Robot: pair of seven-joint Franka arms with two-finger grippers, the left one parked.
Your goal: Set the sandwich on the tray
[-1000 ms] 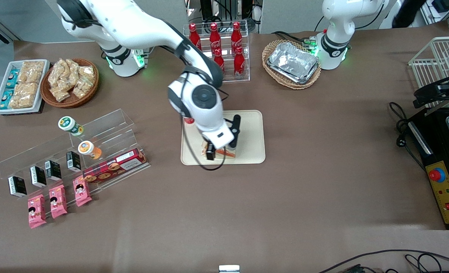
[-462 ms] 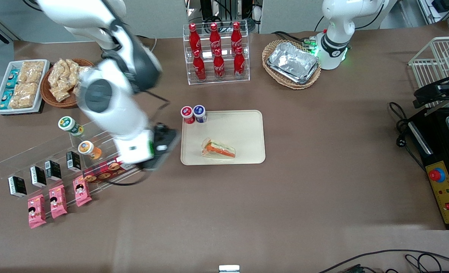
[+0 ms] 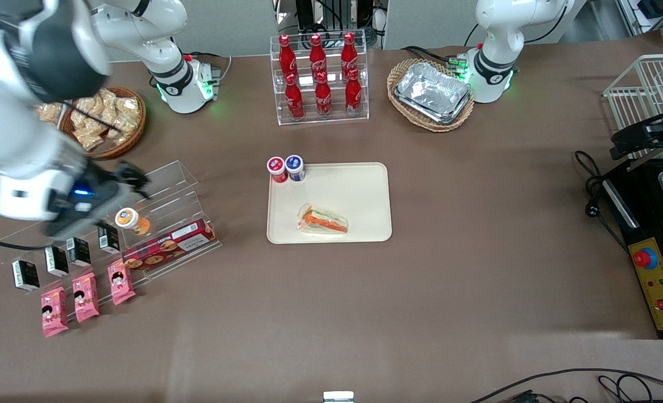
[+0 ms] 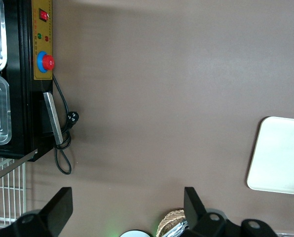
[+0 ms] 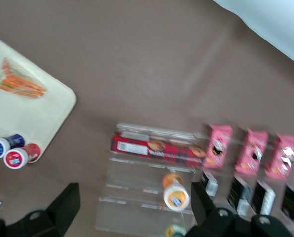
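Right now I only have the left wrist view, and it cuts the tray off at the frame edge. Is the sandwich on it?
Observer: Yes. The sandwich lies on the tray, in the half nearer the front camera.
Operator: Where is the gripper?
Observer: The gripper hangs open above the clear acrylic rack, toward the working arm's end of the table, holding nothing.
Operator: Anything close to the tray?
Observer: A red-capped jar and a blue-capped jar stand at its corner farther from the front camera.

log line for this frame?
sandwich: on tray, released | gripper: open, empty, above acrylic shelf | task: placed
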